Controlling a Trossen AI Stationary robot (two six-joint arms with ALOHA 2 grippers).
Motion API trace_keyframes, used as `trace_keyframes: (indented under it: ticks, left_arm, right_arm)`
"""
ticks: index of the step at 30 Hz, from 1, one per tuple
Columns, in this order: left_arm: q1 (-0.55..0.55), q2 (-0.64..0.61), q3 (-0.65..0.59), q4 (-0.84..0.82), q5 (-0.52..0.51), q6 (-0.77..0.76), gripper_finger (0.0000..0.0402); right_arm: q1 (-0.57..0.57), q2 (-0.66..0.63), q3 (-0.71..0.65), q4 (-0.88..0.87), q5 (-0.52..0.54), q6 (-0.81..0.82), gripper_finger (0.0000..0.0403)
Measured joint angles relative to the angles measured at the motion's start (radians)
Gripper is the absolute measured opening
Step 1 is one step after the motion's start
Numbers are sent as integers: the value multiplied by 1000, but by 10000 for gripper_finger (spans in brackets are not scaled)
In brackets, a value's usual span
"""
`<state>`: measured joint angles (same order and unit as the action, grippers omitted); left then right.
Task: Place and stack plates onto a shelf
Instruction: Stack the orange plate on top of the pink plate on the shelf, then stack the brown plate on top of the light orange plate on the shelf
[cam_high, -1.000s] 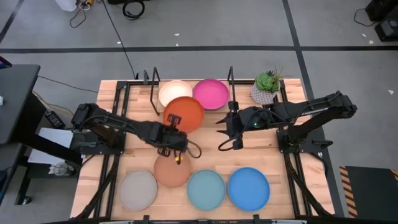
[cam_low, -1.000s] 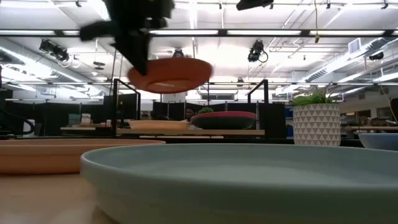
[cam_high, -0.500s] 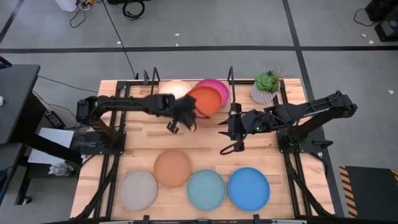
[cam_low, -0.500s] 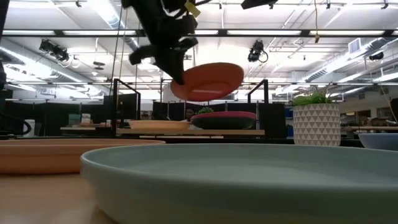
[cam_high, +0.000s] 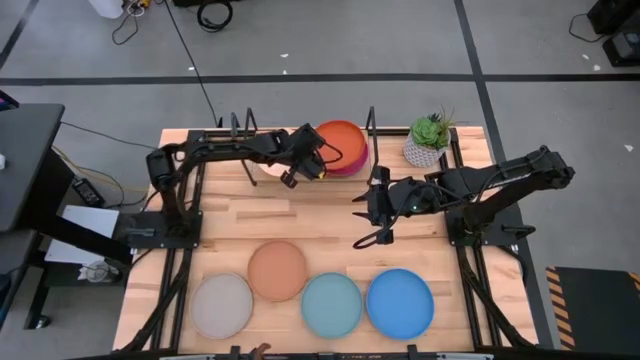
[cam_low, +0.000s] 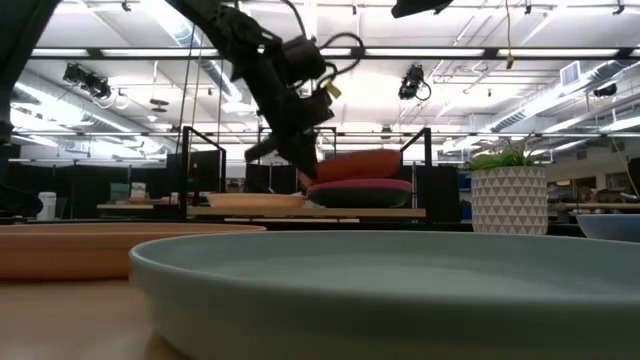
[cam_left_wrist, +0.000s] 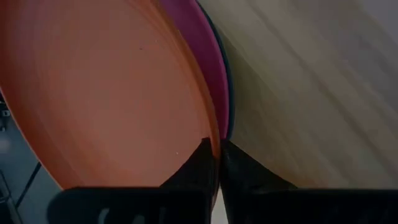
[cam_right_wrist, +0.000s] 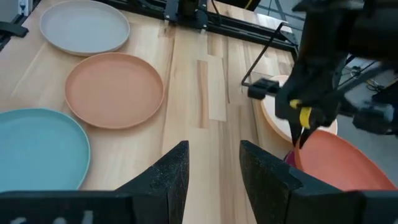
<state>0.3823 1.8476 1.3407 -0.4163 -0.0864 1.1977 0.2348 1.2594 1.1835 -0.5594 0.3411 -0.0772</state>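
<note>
At the far edge of the tabletop, the left gripper is clamped on the rim of the round matte orange plate, which sits on the round magenta plate on the low light-wood shelf with black wire uprights. Beside them on the shelf lies the pale pink plate. Toward the right of the tabletop's middle, the right gripper hovers with fingers apart. Along the near edge lie the grey plate, salmon plate, light turquoise plate and blue plate
</note>
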Motion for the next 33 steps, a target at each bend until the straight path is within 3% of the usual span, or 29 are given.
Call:
trace_keyframes:
  ticks: [4, 9, 16, 22, 28, 33]
  left_arm:
    - [4, 33, 0, 37, 2, -31, 43]
    - [0, 33, 0, 41, 2, -86, 103]
    - [-12, -38, 2, 41, 6, -270, 171]
    - [-64, -115, 2, -141, 49, -566, 167]
    - [-189, -122, 2, -394, 147, -806, 149]
    - [-316, -114, -8, -467, 214, -988, 144]
  right_arm:
    - [0, 0, 0, -3, 1, 9, 147]
    - [0, 0, 0, -11, 6, 18, 147]
    - [0, 0, 0, -26, 10, 10, 147]
    - [0, 0, -11, -24, 11, 6, 147]
    - [-7, 0, -89, 27, 36, -6, 147]
    - [-25, 1, -157, 118, 36, -44, 147]
